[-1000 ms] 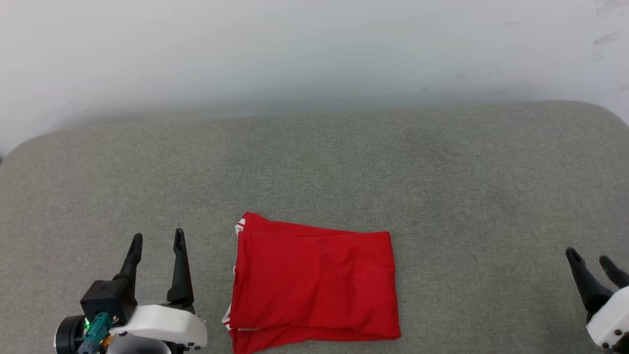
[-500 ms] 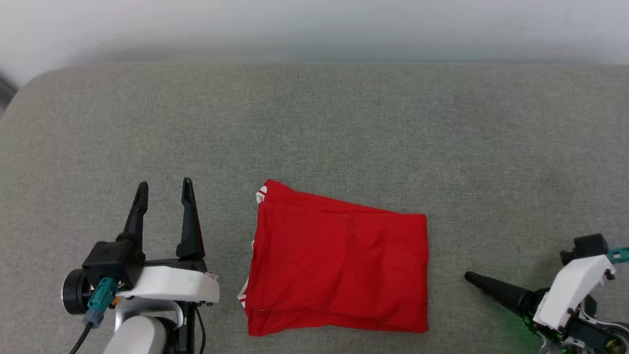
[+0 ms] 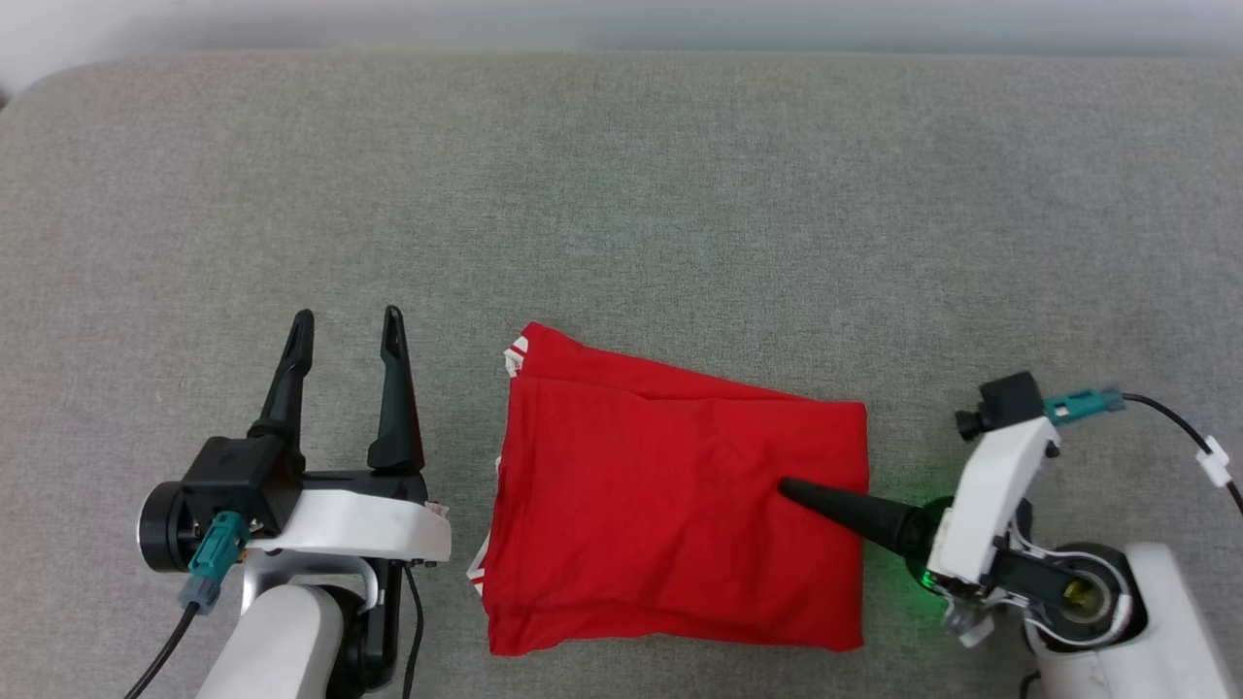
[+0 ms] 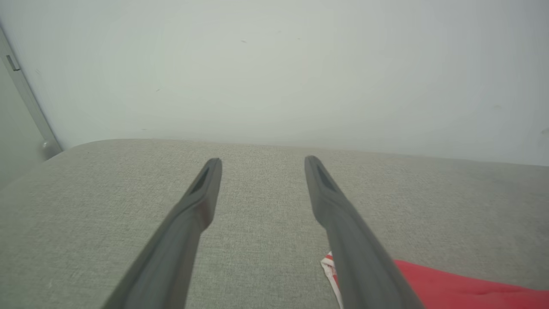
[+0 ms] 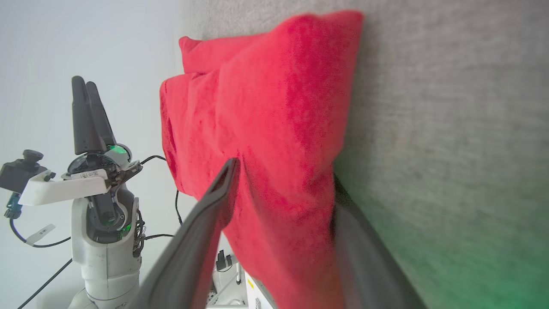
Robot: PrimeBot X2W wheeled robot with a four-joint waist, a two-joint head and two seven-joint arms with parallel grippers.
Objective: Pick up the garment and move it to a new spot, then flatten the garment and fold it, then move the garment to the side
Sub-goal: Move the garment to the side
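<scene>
red garment [image 3: 670, 505] lies folded in rough rectangle on grey fabric surface [image 3: 621, 194], low in head view, between your two arms. your left gripper [image 3: 347, 316] sits just beside garment's left edge, fingers apart, holding nothing. your right gripper [image 3: 789, 487] reaches in across garment's right edge: one finger [image 5: 214, 201] over cloth, other under edge, jaws apart, not clamped.

Grey fabric surface [image 3: 621, 194] w/ white wall [image 4: 274, 64] behind
</scene>
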